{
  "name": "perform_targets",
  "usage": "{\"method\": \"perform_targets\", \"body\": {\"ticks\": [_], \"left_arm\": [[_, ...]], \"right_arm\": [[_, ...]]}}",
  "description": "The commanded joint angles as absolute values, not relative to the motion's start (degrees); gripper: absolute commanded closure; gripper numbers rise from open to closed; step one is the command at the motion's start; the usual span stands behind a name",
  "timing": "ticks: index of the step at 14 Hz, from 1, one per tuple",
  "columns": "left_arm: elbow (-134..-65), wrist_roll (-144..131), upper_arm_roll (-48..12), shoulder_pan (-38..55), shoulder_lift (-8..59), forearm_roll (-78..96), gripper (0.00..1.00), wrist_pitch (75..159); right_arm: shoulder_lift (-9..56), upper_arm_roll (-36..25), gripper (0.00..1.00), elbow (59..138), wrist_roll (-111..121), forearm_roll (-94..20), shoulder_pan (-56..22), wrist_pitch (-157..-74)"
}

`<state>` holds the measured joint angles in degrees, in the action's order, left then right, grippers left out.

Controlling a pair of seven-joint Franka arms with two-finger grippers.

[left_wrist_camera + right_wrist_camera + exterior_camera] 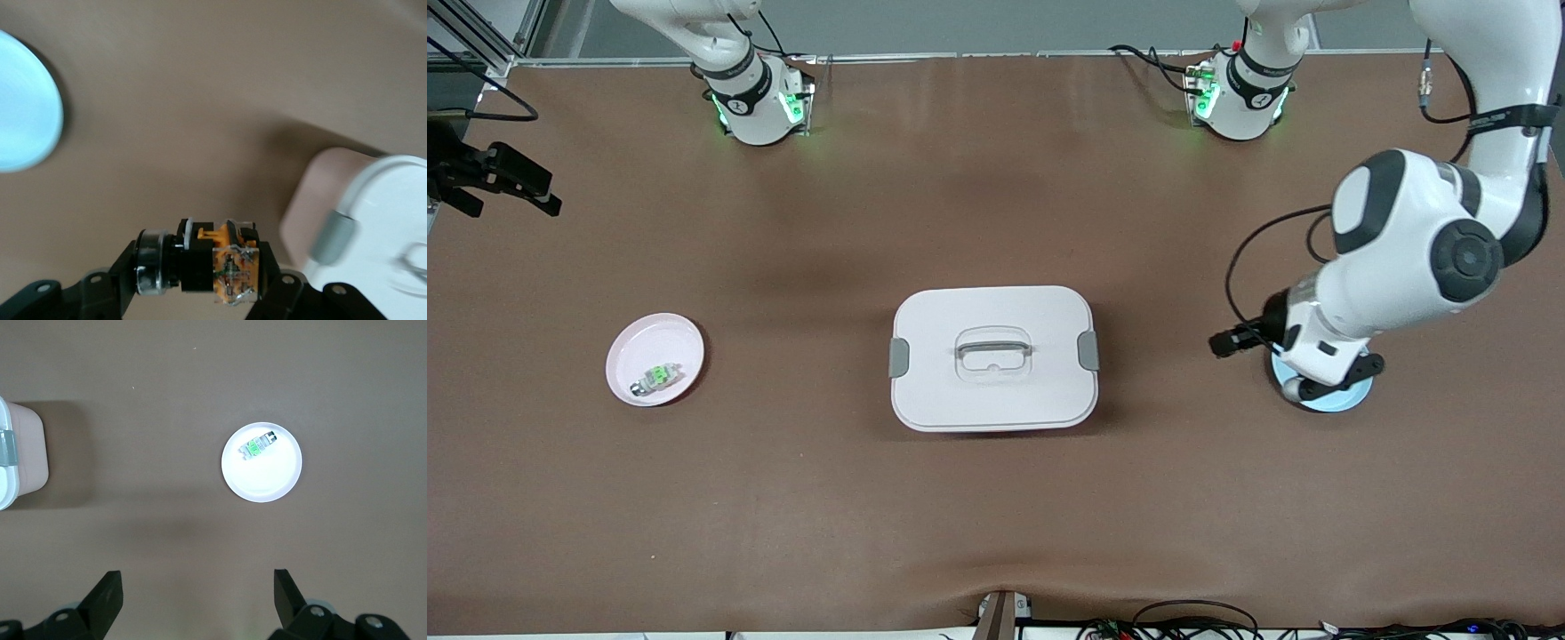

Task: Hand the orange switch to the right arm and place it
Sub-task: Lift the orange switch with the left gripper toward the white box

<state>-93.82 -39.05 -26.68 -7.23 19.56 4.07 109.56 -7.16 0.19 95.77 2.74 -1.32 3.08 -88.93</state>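
Fingers of my left gripper [200, 283] are clamped on the orange switch [217, 263], low in the middle of the left wrist frame. I carry it end to end between the fingers, metal collar against one finger, I judge so the other arm can take it. In the front view this hand hangs over the blue dish [1323, 391] at lower right, which hides the switch there; the dish looks to be where it came from.

My right gripper [197, 600] waits high over the table [996, 178], fingers spread wide and empty, ready to receive.

Count: one orange switch, one green-and-white part [660, 377] lying in the pink dish [685, 342] at the front view's middle left, one blue dish, one white lidded box [993, 357] at centre between the dishes, two arms.
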Motion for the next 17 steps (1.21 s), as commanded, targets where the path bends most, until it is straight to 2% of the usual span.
{"method": "perform_targets", "body": {"ticks": [1, 5, 7, 11, 14, 17], "left_arm": [[-89.7, -49.7, -27.2, -2.4, 21.3, 4.4, 1.00, 108.0], [-84.0, -67.3, -27.2, 5.0, 25.6, 4.6, 1.00, 108.2], [-80.4, -75.5, -27.2, 8.5, 28.6, 4.6, 1.00, 108.5], [-79.6, -87.5, -27.2, 13.1, 29.0, 4.6, 1.00, 111.3], [-77.9, -97.8, -27.2, 14.9, 29.1, 4.7, 1.00, 114.4], [-77.0, -102.7, -27.3, 16.4, 29.1, 7.3, 1.00, 117.3]], "right_arm": [[-6.2, 0.2, 0.00, 95.0, 2.5, -1.6, 1.9, -88.9], [-5.2, 0.3, 0.00, 95.2, 2.5, -2.4, -1.7, -88.8], [-5.2, 0.2, 0.00, 95.3, 1.9, -7.2, -3.4, -88.2], [-5.2, 0.2, 0.00, 96.4, -9.7, -11.6, -10.0, -89.6], [-5.4, 0.2, 0.00, 98.9, -11.2, -18.4, -11.7, -92.4], [-7.0, 0.4, 0.00, 106.6, -11.4, -22.1, -13.3, -100.5]]}}
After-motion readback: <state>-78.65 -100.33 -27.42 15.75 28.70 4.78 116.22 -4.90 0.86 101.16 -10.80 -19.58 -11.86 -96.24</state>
